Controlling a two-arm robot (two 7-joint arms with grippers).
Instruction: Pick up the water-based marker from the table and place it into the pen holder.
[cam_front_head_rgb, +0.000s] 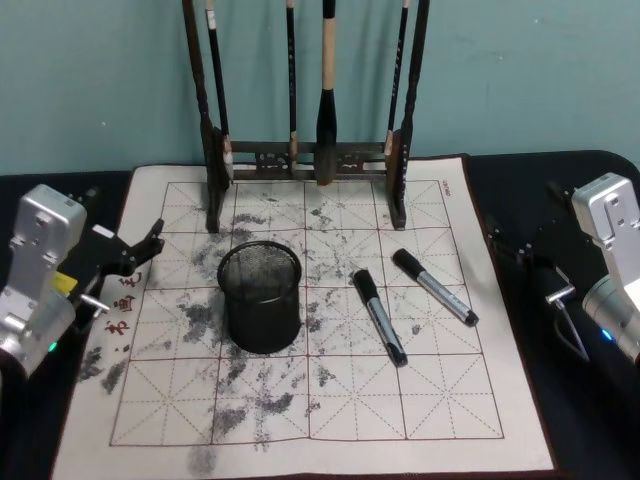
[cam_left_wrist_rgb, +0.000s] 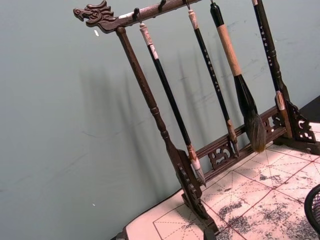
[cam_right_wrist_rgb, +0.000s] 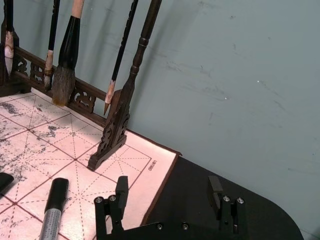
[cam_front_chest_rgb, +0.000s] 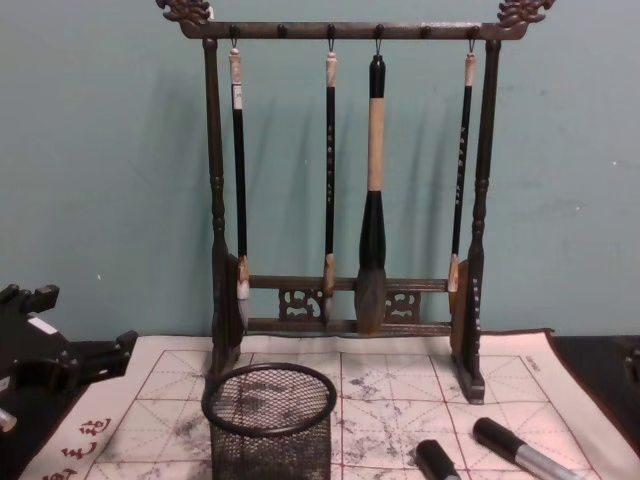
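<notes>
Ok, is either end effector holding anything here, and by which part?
Nothing is held. Both markers lie on the mat; the left end effector and the open right end effector sit apart at its sides.

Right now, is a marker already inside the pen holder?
No: in the head view the pen holder is empty, while one marker and a second marker lie on the table to its right.

Pen holder (cam_front_head_rgb: 260, 300): black wire mesh, I've got it.
Mat (cam_front_head_rgb: 440, 400): whitish, red-brown grid, grey ink blotches around the pen holder, red characters left of it.
Nearer marker (cam_front_head_rgb: 378, 315), farther marker (cam_front_head_rgb: 435, 287), right of the pen holder: black caps, grey barrels.
Brush rack (cam_front_head_rgb: 300, 157), behind it: dark brown.
My right gripper (cam_right_wrist_rgb: 167, 187): black.
</notes>
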